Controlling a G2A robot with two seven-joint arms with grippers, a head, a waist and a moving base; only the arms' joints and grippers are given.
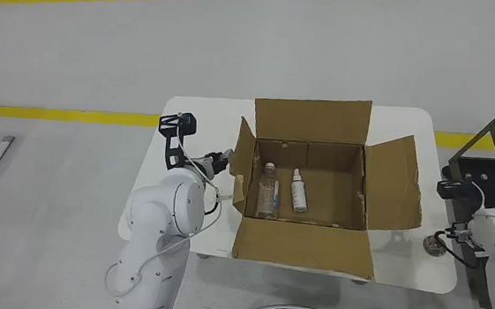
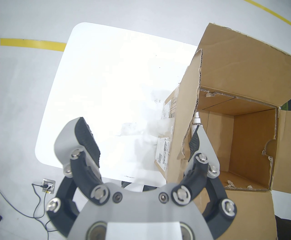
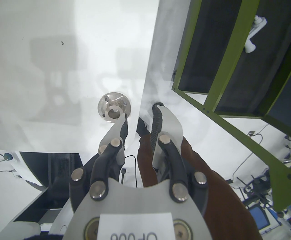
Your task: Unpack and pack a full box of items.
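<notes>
Handling: clear bottle and spray bottle look light, stiff and slick; best taken across the body.
Place: both lie in the open box, centre of the top view.
Left gripper: apart, empty, beside the box.
Right gripper: slightly apart, empty.

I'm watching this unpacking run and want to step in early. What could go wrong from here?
The open left gripper hovers right beside the torn left flap of the cardboard box. Reaching in for the clear bottle or spray bottle may snag the flap and drag the box.

The metal flange lies near the table edge by the right gripper; a nudge might knock it off.
</notes>
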